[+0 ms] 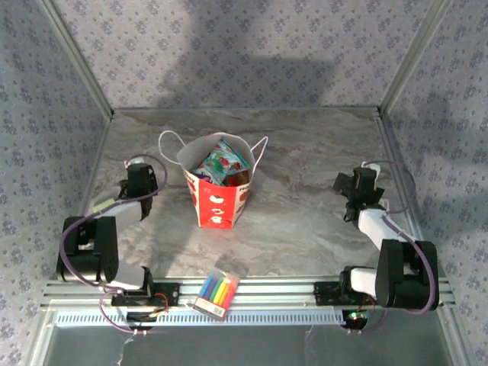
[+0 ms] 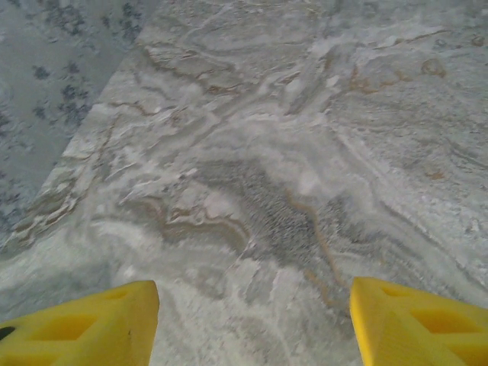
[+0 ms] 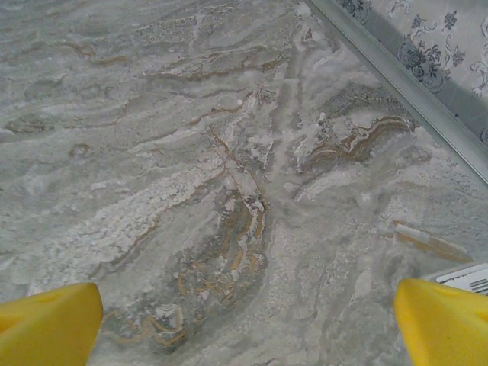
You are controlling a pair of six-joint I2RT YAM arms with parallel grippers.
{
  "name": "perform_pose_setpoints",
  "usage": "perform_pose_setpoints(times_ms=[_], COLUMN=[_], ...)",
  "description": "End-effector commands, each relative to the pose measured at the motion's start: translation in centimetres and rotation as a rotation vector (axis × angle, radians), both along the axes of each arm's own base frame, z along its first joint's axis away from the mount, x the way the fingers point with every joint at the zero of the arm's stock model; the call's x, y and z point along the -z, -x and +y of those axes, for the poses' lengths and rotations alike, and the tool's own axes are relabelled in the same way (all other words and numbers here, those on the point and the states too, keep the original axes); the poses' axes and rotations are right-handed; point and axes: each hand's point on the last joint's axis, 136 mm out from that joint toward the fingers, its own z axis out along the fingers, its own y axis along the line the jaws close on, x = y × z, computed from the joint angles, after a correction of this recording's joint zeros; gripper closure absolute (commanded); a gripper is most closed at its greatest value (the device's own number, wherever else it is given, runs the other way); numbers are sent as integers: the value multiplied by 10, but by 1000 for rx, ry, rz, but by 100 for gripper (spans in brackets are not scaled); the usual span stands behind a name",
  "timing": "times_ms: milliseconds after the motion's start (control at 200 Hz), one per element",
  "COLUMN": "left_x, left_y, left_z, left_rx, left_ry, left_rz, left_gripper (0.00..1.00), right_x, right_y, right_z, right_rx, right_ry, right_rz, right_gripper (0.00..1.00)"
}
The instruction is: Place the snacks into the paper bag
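Marble table (image 1: pixel 305 221) seen from above. Paper bag (image 1: pixel 219 200) stands upright mid-table, mouth open, white string handles draped at its sides. Snacks (image 1: pixel 223 164) sit inside it, colourful foil packets poking above rim.

Left gripper (image 1: pixel 142 177) near bag's left side, not touching it — yellow fingers (image 2: pixel 91 328) spread apart over bare marble, nothing between them.

Right gripper (image 1: pixel 357 184) well apart on bag's right; yellow fingers (image 3: pixel 53 324) spread wide, empty.

Clear box of coloured markers (image 1: pixel 216 294) lies at near edge, between arm bases.
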Motion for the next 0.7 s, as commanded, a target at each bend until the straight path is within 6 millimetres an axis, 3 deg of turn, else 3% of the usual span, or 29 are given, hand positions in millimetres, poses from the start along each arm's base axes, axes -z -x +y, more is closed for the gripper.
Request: perform_pose_setpoints(times_ms=[0, 205, 360, 565, 700], left_x=[-21, -23, -32, -19, -17], left_y=[-26, -28, -27, -29, -27], left_z=[-5, -12, -24, -32, -31], left_rx=[49, 88, 151, 198, 197], left_ry=[-2, 16, 49, 59, 65], left_rz=[-118, -142, -231, -250, -251], left_gripper=[33, 31, 30, 23, 20], right_x=[-26, -14, -6, 7, 9], right_y=[-18, -26, -39, -46, -46], right_z=[-9, -7, 14, 47, 48], right_rx=[6, -14, -123, -312, -319], right_ry=[77, 90, 145, 168, 161], right_rz=[-146, -210, -172, -170, -174], right_gripper=[0, 0, 0, 0, 0])
